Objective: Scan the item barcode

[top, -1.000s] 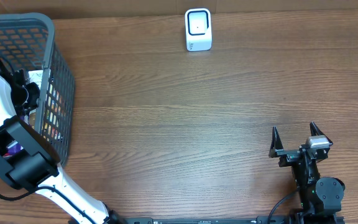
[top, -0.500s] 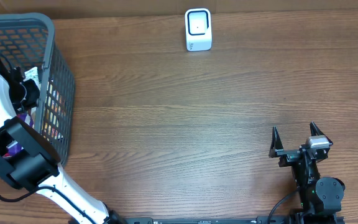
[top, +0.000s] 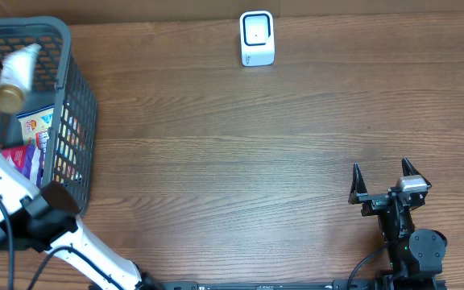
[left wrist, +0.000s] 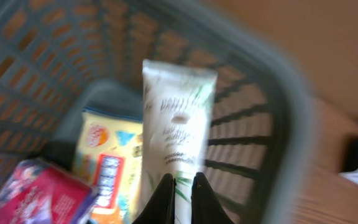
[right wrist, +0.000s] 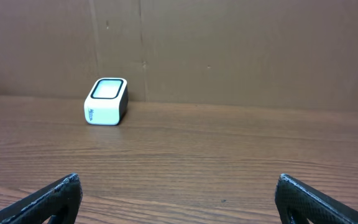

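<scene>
Tube (top: 24, 63), white with a gold cap, is held tilted over the grey basket (top: 76, 121) at the table's left end. The left gripper (left wrist: 183, 193) is clamped tight on it. Which end it grips is hard to tell through the blur. Under the tube, inside the basket, lie a yellow packet (left wrist: 107, 155) and a red packet (left wrist: 36, 193). The scanner (top: 257, 38) stands at the far edge of the table (top: 256, 161), well apart from the basket. The right gripper (top: 383, 179) sits near the front edge, fingers spread wide, holding nothing.
</scene>
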`<state>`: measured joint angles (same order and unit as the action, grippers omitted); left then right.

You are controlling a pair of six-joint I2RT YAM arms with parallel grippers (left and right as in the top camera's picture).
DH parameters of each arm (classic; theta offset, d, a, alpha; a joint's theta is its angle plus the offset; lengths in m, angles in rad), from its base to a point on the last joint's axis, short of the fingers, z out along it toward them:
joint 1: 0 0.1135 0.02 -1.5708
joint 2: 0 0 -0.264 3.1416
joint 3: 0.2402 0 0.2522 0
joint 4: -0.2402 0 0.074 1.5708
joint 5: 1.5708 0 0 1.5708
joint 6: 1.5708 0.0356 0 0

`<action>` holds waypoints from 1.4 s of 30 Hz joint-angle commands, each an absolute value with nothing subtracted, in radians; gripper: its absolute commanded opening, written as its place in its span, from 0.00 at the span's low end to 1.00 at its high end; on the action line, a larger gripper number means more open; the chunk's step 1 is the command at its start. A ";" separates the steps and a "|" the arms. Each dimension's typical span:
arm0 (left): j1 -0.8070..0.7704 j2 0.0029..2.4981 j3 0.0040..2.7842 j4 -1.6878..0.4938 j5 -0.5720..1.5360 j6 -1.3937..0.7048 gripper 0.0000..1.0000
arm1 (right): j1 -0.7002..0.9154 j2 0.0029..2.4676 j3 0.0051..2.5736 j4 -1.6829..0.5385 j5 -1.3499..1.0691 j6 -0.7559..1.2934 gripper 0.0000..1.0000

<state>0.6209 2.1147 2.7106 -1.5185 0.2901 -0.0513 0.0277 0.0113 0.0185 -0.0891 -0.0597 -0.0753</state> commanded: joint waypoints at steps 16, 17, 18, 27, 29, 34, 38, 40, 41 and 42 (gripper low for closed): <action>0.563 2.078 2.772 -1.673 -0.008 -0.189 0.87 | 0.033 0.004 0.009 -0.081 -0.053 -0.076 1.00; 0.580 2.093 2.772 -1.673 0.019 -0.183 0.88 | 0.033 0.004 0.009 -0.081 -0.053 -0.076 1.00; 0.612 2.122 2.772 -1.673 0.087 -0.150 0.90 | 0.033 0.004 0.009 -0.081 -0.053 -0.076 1.00; 0.646 2.283 2.619 -1.689 0.307 0.073 0.86 | 0.033 0.004 0.009 -0.081 -0.053 -0.076 1.00; 0.632 2.315 2.585 -1.690 0.344 0.117 0.84 | 0.033 0.004 0.009 -0.081 -0.053 -0.076 1.00; 0.593 2.346 2.485 -1.672 0.308 0.150 0.83 | 0.033 0.004 0.009 -0.081 -0.053 -0.076 1.00; 0.568 2.346 2.338 -1.612 0.191 0.130 0.82 | 0.033 0.004 0.009 -0.081 -0.053 -0.076 1.00; 0.565 2.346 2.248 -1.579 0.191 0.136 0.82 | 0.033 0.004 0.009 -0.081 -0.053 -0.076 1.00; 0.562 2.346 2.225 -1.569 0.191 0.139 0.82 | 0.033 0.004 0.009 -0.081 -0.053 -0.076 1.00; 0.560 2.346 2.193 -1.554 0.191 0.144 0.82 | 0.033 0.004 0.009 -0.081 -0.053 -0.076 1.00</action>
